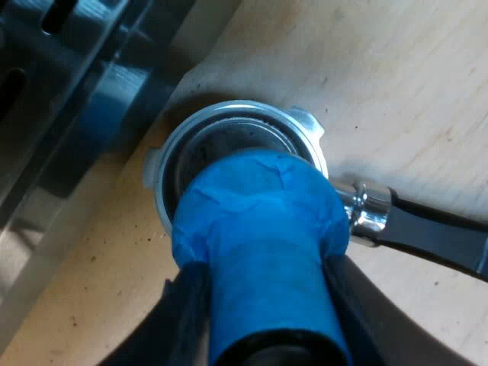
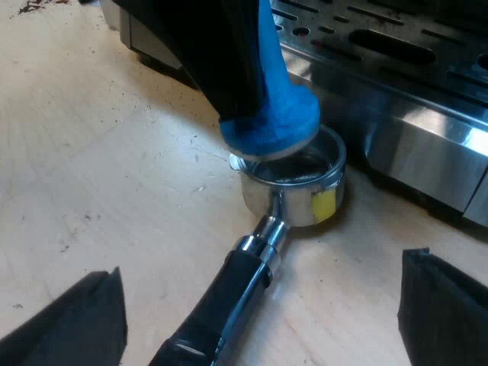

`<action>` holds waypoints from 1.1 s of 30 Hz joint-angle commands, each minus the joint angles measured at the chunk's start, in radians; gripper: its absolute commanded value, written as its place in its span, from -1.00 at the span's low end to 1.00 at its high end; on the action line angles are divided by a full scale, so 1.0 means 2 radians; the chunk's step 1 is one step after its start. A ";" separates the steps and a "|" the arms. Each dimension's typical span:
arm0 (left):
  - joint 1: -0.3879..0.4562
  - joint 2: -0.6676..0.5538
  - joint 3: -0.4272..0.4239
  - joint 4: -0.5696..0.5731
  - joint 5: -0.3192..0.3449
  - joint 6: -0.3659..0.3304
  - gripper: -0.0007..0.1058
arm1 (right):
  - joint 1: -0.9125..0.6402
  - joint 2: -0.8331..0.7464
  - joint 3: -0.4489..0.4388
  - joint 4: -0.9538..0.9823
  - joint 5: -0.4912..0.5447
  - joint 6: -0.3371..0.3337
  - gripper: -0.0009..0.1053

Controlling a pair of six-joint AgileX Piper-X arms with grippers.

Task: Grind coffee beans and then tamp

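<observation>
Coffee-making bench: pale wooden tabletop (image 2: 114,191), steel espresso machine (image 2: 412,114).

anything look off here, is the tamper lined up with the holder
The blue tamper in the left gripper sits off-centre and looks tilted over the metal holder, its base overlapping one side of the rim instead of sitting inside. Dark specks lie scattered on the table.

The table (image 2: 114,175) was pale wood with a fine grain, brightly lit in places and shadowed in others. Small dark specks (image 2: 84,217) lay scattered over it, and a little cluster of dark crumbs (image 2: 34,6) lay farther off.
</observation>
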State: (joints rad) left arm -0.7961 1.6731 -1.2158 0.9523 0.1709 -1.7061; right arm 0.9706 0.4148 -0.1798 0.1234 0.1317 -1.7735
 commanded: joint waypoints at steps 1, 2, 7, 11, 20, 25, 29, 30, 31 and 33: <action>-0.002 0.003 -0.003 -0.010 -0.006 0.002 -0.98 | 0.001 0.000 -0.001 -0.004 0.003 0.000 0.41; -0.002 0.004 -0.003 -0.011 -0.006 0.002 -0.98 | 0.001 0.000 -0.001 -0.004 0.003 0.000 0.41; -0.002 0.009 -0.003 -0.024 -0.006 -0.001 -0.98 | 0.001 0.000 -0.001 -0.004 0.003 0.000 0.41; -0.002 0.009 -0.003 -0.029 -0.010 -0.001 -0.98 | 0.001 0.000 -0.001 -0.004 0.003 0.000 0.41; -0.002 0.025 -0.003 -0.019 -0.009 -0.001 -0.98 | 0.001 0.000 -0.001 -0.004 0.003 0.000 0.41; -0.002 0.035 -0.003 -0.017 -0.009 -0.001 -0.98 | 0.001 0.000 -0.001 -0.004 0.003 0.000 0.41; -0.002 0.043 -0.003 -0.017 -0.003 -0.001 -0.98 | 0.001 0.000 -0.001 -0.004 0.003 0.000 0.41; -0.002 0.045 -0.003 -0.016 0.000 -0.001 -0.98 | 0.001 0.000 -0.001 -0.004 0.003 0.000 0.41; -0.002 0.046 -0.002 -0.016 0.000 -0.001 -0.98 | 0.001 0.000 -0.001 -0.004 0.003 0.000 0.41; -0.002 0.046 0.003 -0.018 0.001 -0.001 -0.98 | 0.001 0.000 -0.001 -0.004 0.003 0.000 0.41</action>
State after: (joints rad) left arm -0.7978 1.7543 -1.2123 0.9135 0.1672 -1.7061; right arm 0.9706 0.4148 -0.1798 0.1234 0.1317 -1.7735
